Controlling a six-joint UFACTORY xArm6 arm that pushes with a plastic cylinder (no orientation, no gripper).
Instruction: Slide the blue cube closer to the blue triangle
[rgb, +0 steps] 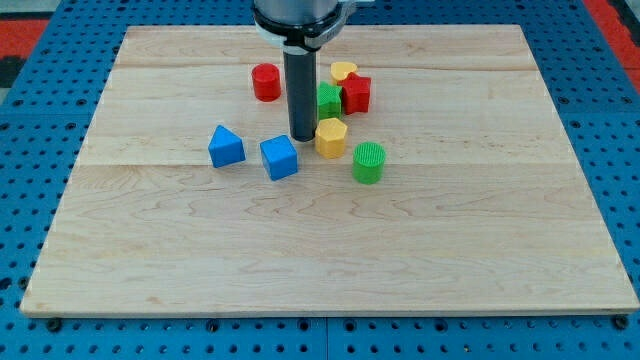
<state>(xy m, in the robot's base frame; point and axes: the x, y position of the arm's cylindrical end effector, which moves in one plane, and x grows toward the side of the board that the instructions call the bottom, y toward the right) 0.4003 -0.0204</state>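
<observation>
On the pale wooden worktop (330, 250), my tip (303, 138) stood just beside the upper right of the blue plastic cube (279, 157); the rod carries no end effector, so nothing was grasped. The blue plastic triangle (226, 146) lay near the cube's left, apart from it. A yellow block (331, 137) sat just right of my tip.

The rod (300, 95) hides the left part of the green star. The view's top cuts off the arm's housing (300, 15). The yellow heart (343, 71) is partly hidden behind the red block (357, 93).
</observation>
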